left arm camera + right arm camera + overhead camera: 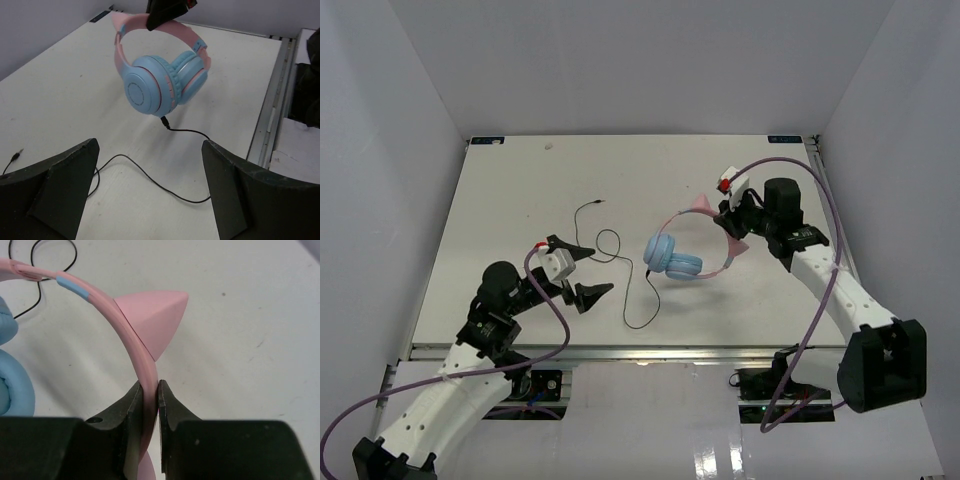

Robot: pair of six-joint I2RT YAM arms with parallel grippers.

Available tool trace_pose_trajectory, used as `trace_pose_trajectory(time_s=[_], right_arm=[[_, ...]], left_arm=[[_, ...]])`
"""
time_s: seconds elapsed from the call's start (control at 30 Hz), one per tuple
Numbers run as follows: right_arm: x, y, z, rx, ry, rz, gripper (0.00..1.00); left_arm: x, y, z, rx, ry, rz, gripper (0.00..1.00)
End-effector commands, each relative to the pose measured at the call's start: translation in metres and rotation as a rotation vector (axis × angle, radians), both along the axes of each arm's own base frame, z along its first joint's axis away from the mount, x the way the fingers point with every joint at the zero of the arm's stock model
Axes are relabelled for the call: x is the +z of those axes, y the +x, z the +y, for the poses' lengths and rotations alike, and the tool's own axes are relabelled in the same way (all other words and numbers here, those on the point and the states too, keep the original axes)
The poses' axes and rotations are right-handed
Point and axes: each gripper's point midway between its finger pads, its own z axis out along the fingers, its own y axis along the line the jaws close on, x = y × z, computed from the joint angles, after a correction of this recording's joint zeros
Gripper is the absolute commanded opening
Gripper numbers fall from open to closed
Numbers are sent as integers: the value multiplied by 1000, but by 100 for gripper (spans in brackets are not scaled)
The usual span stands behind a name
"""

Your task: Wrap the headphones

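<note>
The right tool (150, 390) is pinched tight on the pink headband of the headphones (675, 258). Its two dark fingers (127, 405) press on either side of the band, just below one pointed cat ear (155, 320). From that grip the band arcs away to the two light-blue earcups (150, 92), which sit folded close together and hang low toward the middle of the bench (520, 200). In the left wrist view they seem lifted clear of the surface, with a shadow beneath them. The thin black cable (625, 300) leaves the bottom of the nearer earcup, drops onto the bench and trails in loose curves toward the left. It makes a small loop and ends at the jack (600, 203), which lies flat farther back. The left tool (600, 268) is spread wide and grips nothing. It is held high over the near-left part of the bench, facing the earcups. A curve of the cable lies on the surface between and in front of its fingers, not touching them.
</note>
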Motion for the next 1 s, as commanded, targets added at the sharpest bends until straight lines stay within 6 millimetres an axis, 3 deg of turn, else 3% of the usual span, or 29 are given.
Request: trace_pose_trajectory(time_s=[0.0,0.13,0.2,0.27,0.37,0.6,0.7,0.8,0.87,0.93,0.97], right_arm=[[69,8,-13,-92,26,-207,8],[108,3,-7,-82,90,-211,8],[119,1,-5,-75,107,-206,8],[151,-1,0,-57,146,-233,8],[186,-7,6,-36,205,-251,8],[240,-26,6,-18,289,-294,8],[258,-34,4,-6,322,-303,8],[267,-39,2,3,342,-302,8],[268,-40,2,6,345,-301,8],[268,-36,-3,-15,330,-315,8],[267,-34,-6,-26,324,-319,8]], left_arm=[[-4,-27,-28,-272,14,29,93],[-31,-56,-54,-437,32,122,93],[-38,-59,-62,-426,47,112,94],[-47,-57,-75,-399,77,104,95],[-64,-41,-86,-345,122,96,95],[-95,3,-95,-199,189,45,93],[-93,31,-89,-53,177,-10,90],[-88,47,-83,40,163,-38,85],[-82,46,-83,36,148,-44,83],[-59,28,-85,-28,74,-54,83],[-59,14,-88,-90,66,-29,84]])
